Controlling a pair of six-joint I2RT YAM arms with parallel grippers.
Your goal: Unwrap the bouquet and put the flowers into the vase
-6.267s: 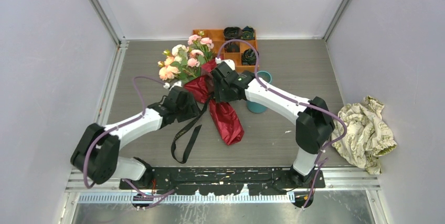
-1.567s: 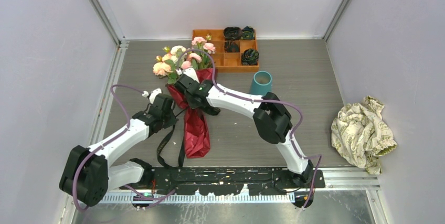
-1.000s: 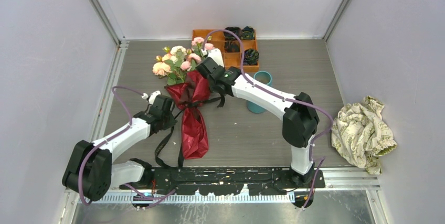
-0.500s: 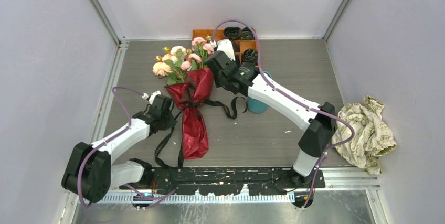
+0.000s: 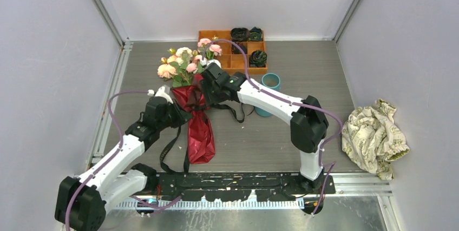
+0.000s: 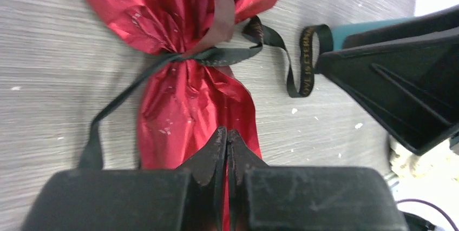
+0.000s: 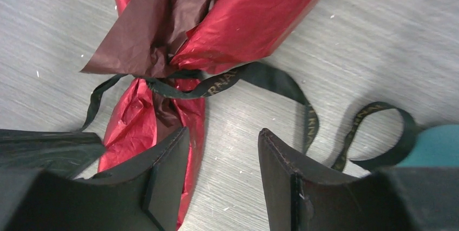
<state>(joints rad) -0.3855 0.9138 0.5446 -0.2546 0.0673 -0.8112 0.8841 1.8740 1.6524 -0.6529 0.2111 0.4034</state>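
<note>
Left gripper (image 6: 226, 135), fingers pressed together with nothing visible between them, poised over the lower tail of the bouquet (image 5: 200, 128). The bouquet lies on the counter (image 5: 314, 74) in red wrapping, with a black ribbon (image 7: 270, 77) around its waist and loose ends trailing. Right gripper (image 7: 222, 132), fingers spread, hovers above the ribbon. Farther back, the vase (image 5: 270, 81) stands upright beside the right arm. The flowers (image 5: 181, 64) reach the orange tray (image 5: 241, 63).

The left arm (image 5: 122, 152) stretches forward with jaws pressed together; the right arm (image 5: 265, 98) reaches leftward, jaws parted.
</note>
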